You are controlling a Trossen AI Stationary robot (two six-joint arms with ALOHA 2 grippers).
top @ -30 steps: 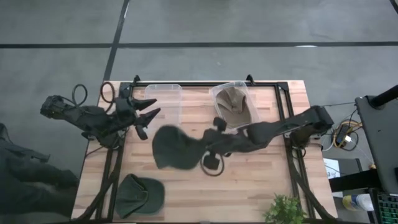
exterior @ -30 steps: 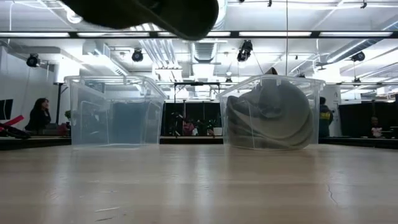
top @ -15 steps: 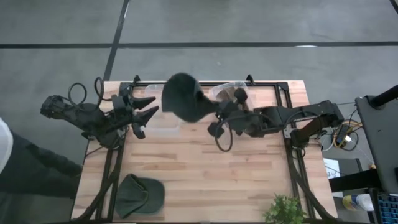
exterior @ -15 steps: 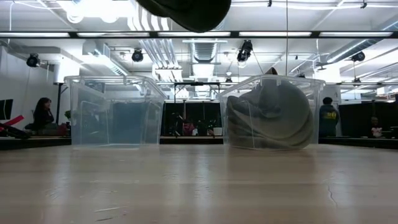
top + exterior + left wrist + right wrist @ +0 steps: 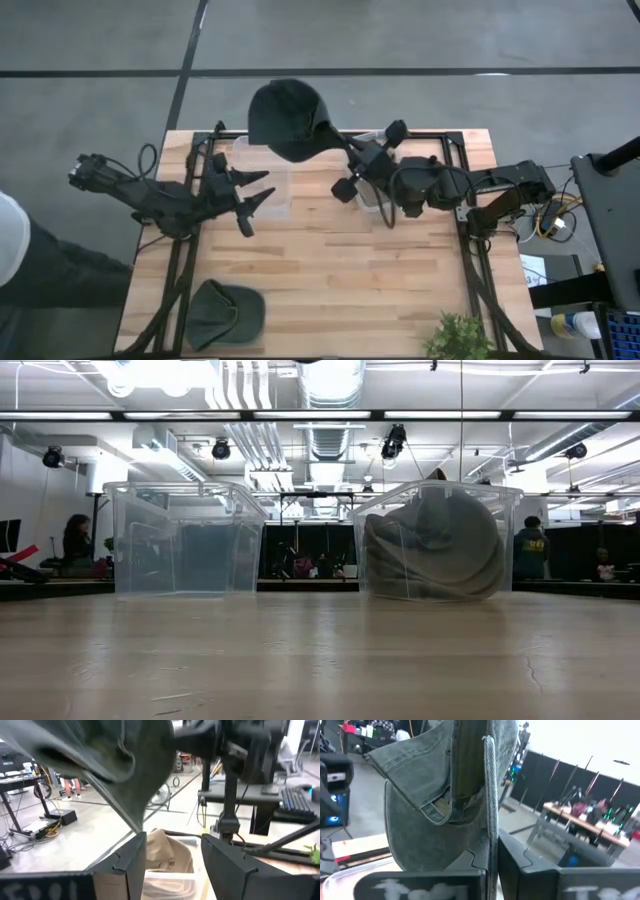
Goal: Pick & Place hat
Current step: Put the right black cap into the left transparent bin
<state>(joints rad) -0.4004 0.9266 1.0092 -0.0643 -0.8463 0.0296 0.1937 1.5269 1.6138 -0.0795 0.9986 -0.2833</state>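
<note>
A dark grey hat (image 5: 285,118) hangs high over the table's far side, near the empty clear bin (image 5: 262,170). It is above the top of the low view. My right gripper (image 5: 338,152) is shut on it. It also shows in the right wrist view (image 5: 435,795) and the left wrist view (image 5: 115,760). My left gripper (image 5: 252,196) is open and empty, beside the empty bin at the table's left. A second clear bin (image 5: 378,168) holds a tan hat (image 5: 161,852). A green hat (image 5: 228,312) lies flat on the table near the front left corner. My right gripper pinches the dark hat's stitched edge (image 5: 490,832) between its two fingers (image 5: 470,867). The fingers come at it from the table's right side. The hat is lifted clear of the table and bins, and its crown reaches out beyond the fingertips toward the table's far left.
The two clear bins stand side by side at the table's far edge, as the low view shows for the empty one (image 5: 185,540) and the filled one (image 5: 435,540). A potted plant (image 5: 460,338) stands at the front right corner. People stand in the room behind.
My right gripper has carried the dark hat from over the table's middle up and toward the far edge, still shut on it. The hat has swung from low over the table to high above the bins, and has left the top of the low view.
</note>
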